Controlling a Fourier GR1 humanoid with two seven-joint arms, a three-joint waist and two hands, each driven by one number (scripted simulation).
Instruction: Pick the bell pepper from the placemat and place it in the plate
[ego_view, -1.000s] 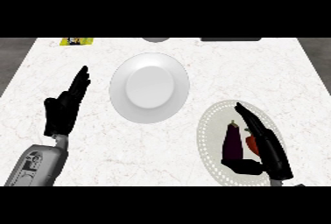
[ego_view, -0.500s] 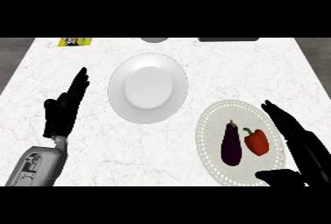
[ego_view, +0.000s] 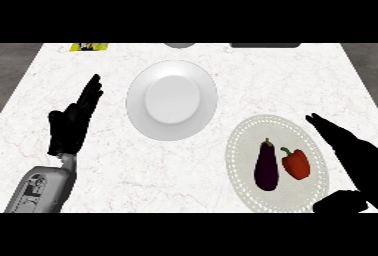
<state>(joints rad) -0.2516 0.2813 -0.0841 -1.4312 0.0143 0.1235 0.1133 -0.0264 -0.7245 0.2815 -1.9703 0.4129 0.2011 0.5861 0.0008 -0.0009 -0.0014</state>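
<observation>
Red pepper (ego_view: 296, 163) on mat (ego_view: 247, 190), likely light, slick — best pinched across shoulders; right hand (ego_view: 347, 145) spread, holding nothing.

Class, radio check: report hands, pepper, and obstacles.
Both open: left robot hand resting, right robot hand beside placemat. Bell pepper on placemat, untouched. Eggplant alongside. Plate empty.

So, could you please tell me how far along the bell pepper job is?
Nothing is done yet: the red bell pepper lies on the round pale placemat beside the dark purple eggplant. The right hand is open beside it, holding nothing. Grasping and moving it to the white plate remain.
</observation>
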